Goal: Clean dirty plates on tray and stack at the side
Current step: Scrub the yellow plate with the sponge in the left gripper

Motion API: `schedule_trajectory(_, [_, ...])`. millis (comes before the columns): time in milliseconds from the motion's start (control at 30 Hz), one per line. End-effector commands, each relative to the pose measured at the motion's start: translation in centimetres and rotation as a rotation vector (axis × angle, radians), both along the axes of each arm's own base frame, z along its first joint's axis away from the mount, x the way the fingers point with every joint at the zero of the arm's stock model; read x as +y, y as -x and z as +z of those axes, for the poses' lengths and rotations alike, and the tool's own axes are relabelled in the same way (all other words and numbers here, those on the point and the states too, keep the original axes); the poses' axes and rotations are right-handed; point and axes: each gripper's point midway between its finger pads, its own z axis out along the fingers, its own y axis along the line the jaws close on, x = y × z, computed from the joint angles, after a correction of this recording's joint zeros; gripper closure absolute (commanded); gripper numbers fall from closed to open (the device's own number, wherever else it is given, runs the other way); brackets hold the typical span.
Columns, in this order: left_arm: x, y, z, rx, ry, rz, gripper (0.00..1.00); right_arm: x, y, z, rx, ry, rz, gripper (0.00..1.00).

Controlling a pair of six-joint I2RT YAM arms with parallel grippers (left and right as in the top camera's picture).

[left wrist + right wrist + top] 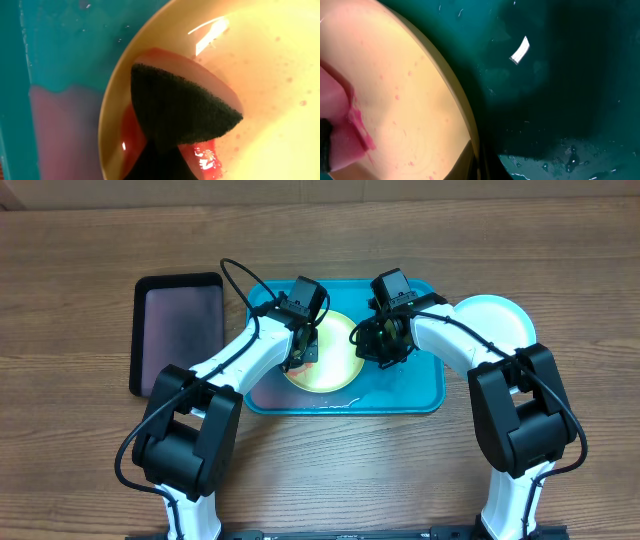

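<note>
A yellow-green plate (335, 358) lies in the turquoise tray (420, 395). My left gripper (300, 352) is shut on a sponge with a dark scouring face and a pink-red body (180, 105). It presses the sponge onto the left part of the plate (270, 75), where red smears show. My right gripper (385, 352) is shut on the plate's right rim. In the right wrist view the rim (465, 125) runs between my fingers (482, 167). A pale plate (497, 320) lies on the table right of the tray. A third plate is not in view.
A black tray (180, 330) lies left of the turquoise tray. Pink-tinted water pools in the tray's left front corner (65, 130), and drops wet its floor (560, 150). The wood table surrounds both trays.
</note>
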Motion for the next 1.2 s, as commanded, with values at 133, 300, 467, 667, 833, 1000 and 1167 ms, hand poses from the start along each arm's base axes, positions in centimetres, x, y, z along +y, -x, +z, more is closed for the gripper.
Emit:
schedule_trajectory(133, [-7.1,2.4,0.1,0.057,0.292,-0.489,0.96,-0.4,0.3,-1.5,0.021,0.04,-0.009,0.96])
schedule_trajectory(300, [-4.3,-1.4,0.2,-0.077,0.128,-0.261,0.96,-0.4,0.3,-1.5,0.024,0.04,-0.017,0.96])
schedule_trajectory(467, [-0.2,-3.5,0.9,-0.187,-0.043,-0.021,0.96,-0.4,0.3,-1.5,0.024,0.04,-0.017,0.96])
schedule_trajectory(667, [2.4,-1.8,0.5,-0.137,-0.141,0.099,0.96,-0.4,0.3,-1.5,0.023,0.039,-0.017,0.96])
schedule_trajectory(833, [-3.6,3.1,-1.0,0.119,0.125,-0.345,0.96,-0.4,0.3,-1.5,0.026,0.039,-0.024,0.96])
schedule_trajectory(1000, [-8.1,6.7,0.3,0.204,0.402,-0.634,0.96,-0.1,0.5,-1.4,0.037,0.017,-0.021,0.96])
schedule_trajectory(1167, [-8.9,3.9,0.7,0.081,0.394,-0.625,0.96,0.3,0.9,-1.3,0.053,-0.003,-0.016,0.96])
